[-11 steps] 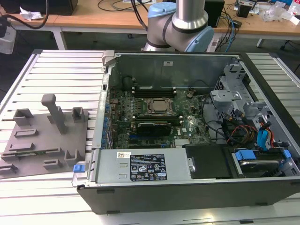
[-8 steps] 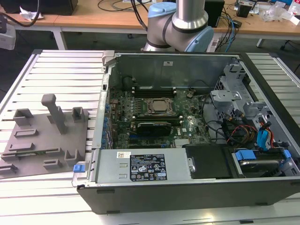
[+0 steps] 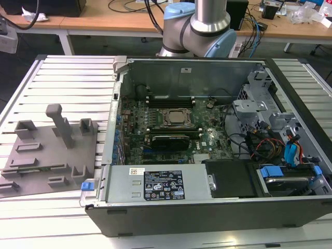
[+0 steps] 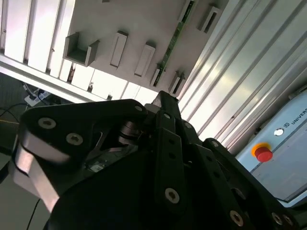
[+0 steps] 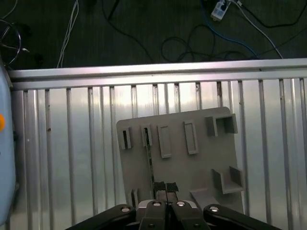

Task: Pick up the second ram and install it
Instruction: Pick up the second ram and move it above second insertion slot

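- One thin green ram stick (image 5: 149, 160) stands edgewise in the grey plastic holder tray (image 5: 201, 167), at the exterior view's left.
- Black gripper (image 5: 165, 187) hovers above it, jaws narrow and empty.
- Risk: such narrow jaws could strike the stick's edge.

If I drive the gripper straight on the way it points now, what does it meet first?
Probably the second ram, on edge in the grey holder tray, or the tray right beside it. The gripper hangs near the stick's end in the first wrist view; depth is unclear.

Ribbed aluminium table (image 3: 67, 78): grey holder tray (image 3: 46, 155) lies flat at the exterior view's left, with the open computer case (image 3: 207, 212) just beside it.
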Available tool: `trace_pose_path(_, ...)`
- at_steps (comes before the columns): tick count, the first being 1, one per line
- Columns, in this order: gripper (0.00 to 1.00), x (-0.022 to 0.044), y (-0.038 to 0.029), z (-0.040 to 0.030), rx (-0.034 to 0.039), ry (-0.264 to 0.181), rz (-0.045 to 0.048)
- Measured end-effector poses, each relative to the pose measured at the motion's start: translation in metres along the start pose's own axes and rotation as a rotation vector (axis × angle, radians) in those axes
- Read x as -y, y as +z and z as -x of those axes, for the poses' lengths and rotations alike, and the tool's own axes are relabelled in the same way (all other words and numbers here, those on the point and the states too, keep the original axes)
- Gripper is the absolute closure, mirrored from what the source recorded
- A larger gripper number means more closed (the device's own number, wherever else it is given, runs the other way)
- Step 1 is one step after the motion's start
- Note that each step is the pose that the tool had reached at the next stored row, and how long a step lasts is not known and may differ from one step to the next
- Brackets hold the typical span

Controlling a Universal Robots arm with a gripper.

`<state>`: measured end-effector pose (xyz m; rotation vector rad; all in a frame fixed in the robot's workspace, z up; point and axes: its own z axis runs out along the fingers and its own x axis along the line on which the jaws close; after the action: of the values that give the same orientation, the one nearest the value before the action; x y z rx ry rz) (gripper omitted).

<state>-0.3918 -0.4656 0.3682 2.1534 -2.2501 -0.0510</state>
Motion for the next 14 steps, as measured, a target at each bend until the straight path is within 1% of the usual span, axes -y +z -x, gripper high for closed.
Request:
trace_pose_path(3,0.89,0.0,0.0001,0.0,0.0001,0.0,0.0)
trace_pose_path(5,0.76,0.0,0.0001,0.0,0.0001,0.0,0.0)
trace_pose_path(6,0.76,0.0,0.0001,0.0,0.0001,0.0,0.0)
trace_pose_path(8,0.64,0.0,0.0001,0.0,0.0001,0.0,0.0)
trace_pose_path(10,0.64,0.0001,0.0017,0.0,0.0001,0.0,-0.0001)
trace_pose_path(14,0.64,0.0004,0.0093,0.0,0.0001,0.0,-0.0001)
